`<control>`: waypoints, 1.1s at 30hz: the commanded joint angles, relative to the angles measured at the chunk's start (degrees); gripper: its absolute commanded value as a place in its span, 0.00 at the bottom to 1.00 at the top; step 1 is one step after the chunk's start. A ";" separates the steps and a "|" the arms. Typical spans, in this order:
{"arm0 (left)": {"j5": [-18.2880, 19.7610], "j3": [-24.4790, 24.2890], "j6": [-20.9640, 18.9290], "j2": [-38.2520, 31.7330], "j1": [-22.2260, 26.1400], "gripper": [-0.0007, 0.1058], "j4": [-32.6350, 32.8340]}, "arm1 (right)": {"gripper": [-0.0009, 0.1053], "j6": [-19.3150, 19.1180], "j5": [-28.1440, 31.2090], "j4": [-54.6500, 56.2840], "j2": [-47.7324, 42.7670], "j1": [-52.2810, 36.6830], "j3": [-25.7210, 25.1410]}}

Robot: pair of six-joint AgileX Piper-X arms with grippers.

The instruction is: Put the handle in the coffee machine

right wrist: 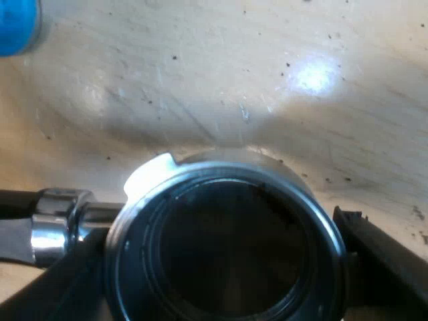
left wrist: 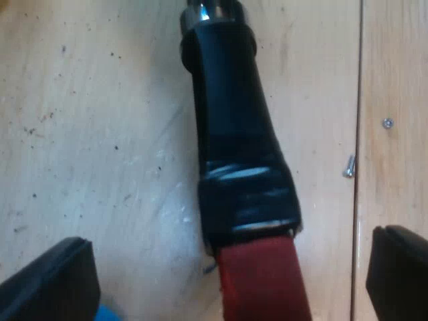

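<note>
The holder (right wrist: 227, 241) lies loose on the wooden table (left wrist: 87, 134), not in any machine. The right pincer (right wrist: 224, 267) pinches its round metal head: one black finger (right wrist: 384, 261) presses the rim on one side and the other lies against the opposite side, under the shiny neck (right wrist: 53, 231) that leads out to the handle. The basket's open mouth faces the camera, dark inside. A blue tamper (right wrist: 17, 23) stands on the table well apart from the head, on its far side.

The left pincer (left wrist: 227, 267) hangs over the handle (left wrist: 231, 120) with its fingers spread wide. They straddle the red end (left wrist: 264, 281), one finger (left wrist: 53, 281) on each side, both clear of it. The black part of the handle runs away from the pincer toward the metal neck. A small screw (left wrist: 349, 166) lies near the handle in a seam between the table's boards.
</note>
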 commanded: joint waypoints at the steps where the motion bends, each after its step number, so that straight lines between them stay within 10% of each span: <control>1: -0.06 -0.06 0.83 0.46 -0.20 0.78 -0.57 | 0.01 1.02 -1.29 -1.90 -1.16 -0.02 -0.54; 33: -3.64 2.38 1.82 0.92 -0.20 0.36 -1.15 | 0.01 1.69 -1.52 -2.23 -1.16 -0.02 -0.54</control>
